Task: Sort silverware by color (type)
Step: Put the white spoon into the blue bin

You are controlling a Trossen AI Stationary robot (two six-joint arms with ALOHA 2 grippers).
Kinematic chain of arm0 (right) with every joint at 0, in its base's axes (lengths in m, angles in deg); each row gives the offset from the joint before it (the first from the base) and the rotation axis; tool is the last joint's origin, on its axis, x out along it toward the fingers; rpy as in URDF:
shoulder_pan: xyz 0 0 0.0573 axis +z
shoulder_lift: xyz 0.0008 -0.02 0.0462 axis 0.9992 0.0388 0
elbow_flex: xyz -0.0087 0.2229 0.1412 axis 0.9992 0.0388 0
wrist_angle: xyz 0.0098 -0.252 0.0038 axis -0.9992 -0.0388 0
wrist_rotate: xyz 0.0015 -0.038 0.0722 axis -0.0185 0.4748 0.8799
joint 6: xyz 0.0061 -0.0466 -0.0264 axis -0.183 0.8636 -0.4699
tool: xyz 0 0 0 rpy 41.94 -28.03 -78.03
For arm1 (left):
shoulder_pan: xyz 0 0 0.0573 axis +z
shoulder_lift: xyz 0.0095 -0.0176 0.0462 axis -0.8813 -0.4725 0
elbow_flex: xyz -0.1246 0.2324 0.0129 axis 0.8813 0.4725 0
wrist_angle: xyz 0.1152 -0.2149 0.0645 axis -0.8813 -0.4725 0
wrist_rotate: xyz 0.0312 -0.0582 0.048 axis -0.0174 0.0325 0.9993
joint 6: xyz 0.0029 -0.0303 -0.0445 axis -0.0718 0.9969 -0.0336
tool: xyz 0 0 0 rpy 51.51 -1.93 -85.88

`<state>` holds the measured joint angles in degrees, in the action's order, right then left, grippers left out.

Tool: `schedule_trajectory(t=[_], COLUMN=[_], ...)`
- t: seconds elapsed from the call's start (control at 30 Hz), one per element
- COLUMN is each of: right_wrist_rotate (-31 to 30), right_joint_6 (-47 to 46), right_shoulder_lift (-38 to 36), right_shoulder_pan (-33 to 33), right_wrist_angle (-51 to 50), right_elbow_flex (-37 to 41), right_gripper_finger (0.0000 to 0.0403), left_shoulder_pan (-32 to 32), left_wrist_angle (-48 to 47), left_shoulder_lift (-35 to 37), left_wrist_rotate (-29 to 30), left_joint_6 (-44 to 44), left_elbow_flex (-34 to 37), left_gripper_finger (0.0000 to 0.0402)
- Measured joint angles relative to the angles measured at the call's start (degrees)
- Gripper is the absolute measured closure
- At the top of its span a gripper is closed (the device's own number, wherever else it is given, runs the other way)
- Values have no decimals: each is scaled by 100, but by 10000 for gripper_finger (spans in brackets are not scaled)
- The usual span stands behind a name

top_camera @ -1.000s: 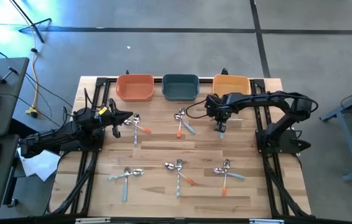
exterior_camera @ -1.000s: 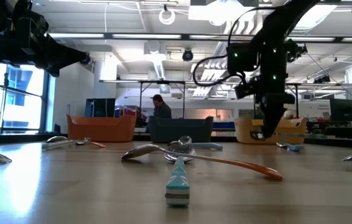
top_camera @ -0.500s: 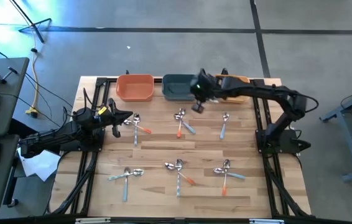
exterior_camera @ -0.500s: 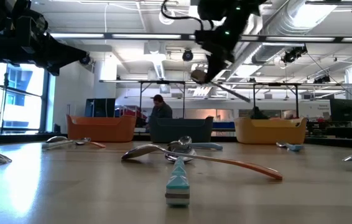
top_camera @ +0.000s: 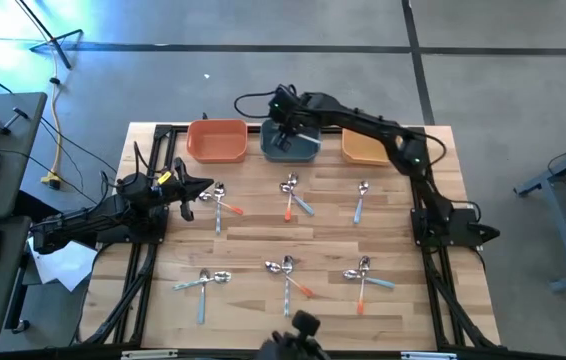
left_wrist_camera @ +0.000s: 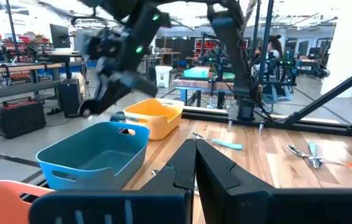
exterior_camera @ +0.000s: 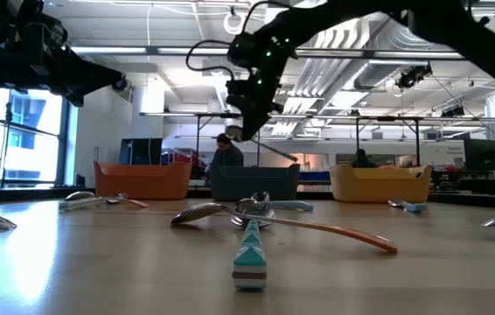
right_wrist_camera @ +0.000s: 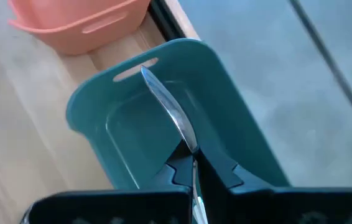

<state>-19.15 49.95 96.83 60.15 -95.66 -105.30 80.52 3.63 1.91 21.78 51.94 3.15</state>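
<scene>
My right gripper (top_camera: 285,128) hangs above the teal bowl (top_camera: 293,150) at the table's far edge, shut on a plain silver utensil (right_wrist_camera: 166,109) (exterior_camera: 269,149). Orange bowl (top_camera: 216,140) and yellow bowl (top_camera: 368,148) flank the teal one. The rest of the silverware lies flat on the wood in small heaps (top_camera: 218,200) (top_camera: 293,195) (top_camera: 203,282) (top_camera: 285,272) (top_camera: 363,275), plus a single blue-handled spoon (top_camera: 360,202). My left gripper (top_camera: 203,190) (left_wrist_camera: 194,158) waits shut and level at the table's left, touching nothing. My right gripper pinches the silver utensil between its two fingers, partway along its length (right_wrist_camera: 187,144). The fingers slant down from above. A long shiny stretch sticks out past the fingertips over the teal bowl's inside. The utensil hangs tilted, clear of bowl and table.
Black frame rails (top_camera: 425,220) run along both sides of the wooden table. A dark object (top_camera: 298,335) shows at the near edge. Bare wood lies between the two rows of heaps. A person (exterior_camera: 226,150) sits in the room behind the bowls.
My right gripper has risen from the heap in front of the yellow bowl, lifting the silver utensil clear, and swung toward the table's left along the far edge until it stands over the teal bowl. The blue-handled spoon has stayed on the wood.
</scene>
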Motion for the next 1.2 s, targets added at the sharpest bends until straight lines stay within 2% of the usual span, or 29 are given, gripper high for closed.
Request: schedule_trajectory(t=[0.17,0.3,0.5,0.87,1.2], right_wrist_rotate=[140,270,619,810,1021], right_joint_6=[-121,-211,-299,-249,-250], right_shoulder_lift=[677,969,1045,1108,1232], right_shoulder_pan=[-154,-274,-426,-483,-512], right_wrist_angle=[-266,-283,-185,223,173], right_elbow_flex=[-716,-913,-752,-656,-653], right_gripper_finger=[403,403,403,402,367], left_shoulder_pan=[0,0,0,0,0], left_wrist_angle=[3,0,-5,-8,-8], left_shoulder_lift=[0,0,0,0,0], left_wrist_rotate=[0,0,-1,-2,-2], left_joint_6=[2,19,66,67,62], left_elbow_flex=[0,0,0,0,0], left_gripper_finger=[399,399,399,399,399])
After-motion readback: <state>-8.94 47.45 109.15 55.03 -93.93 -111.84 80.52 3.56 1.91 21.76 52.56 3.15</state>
